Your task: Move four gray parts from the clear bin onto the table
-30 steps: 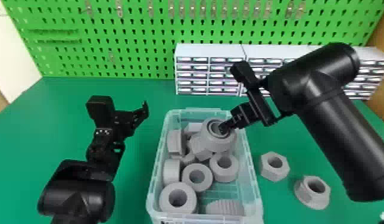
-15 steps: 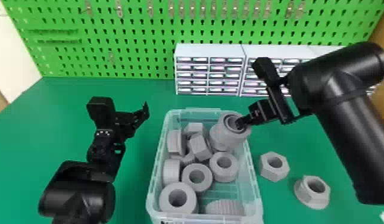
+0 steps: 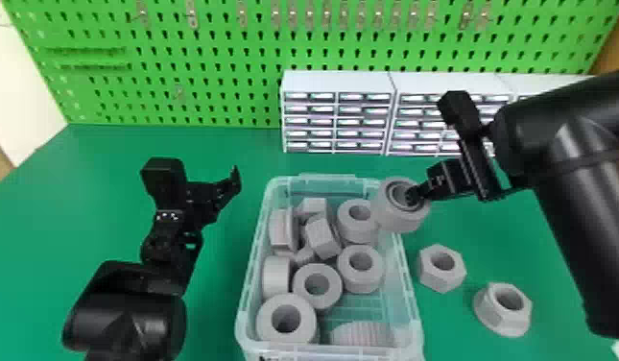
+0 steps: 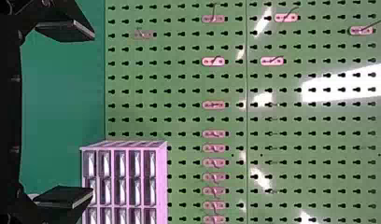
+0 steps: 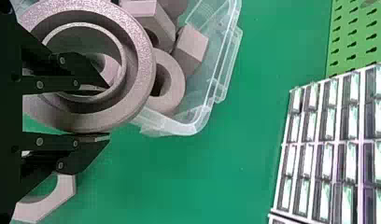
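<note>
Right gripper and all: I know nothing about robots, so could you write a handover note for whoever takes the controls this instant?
Right gripper: jaws shut on a gray ring's wall, over the clear bin's right rim.
Left gripper: empty, jaws open, left of the bin.
Done: two gray nuts on the table, right of the bin.
Left: set down this ring, then bring out one more; several gray parts lie in the bin.
</note>
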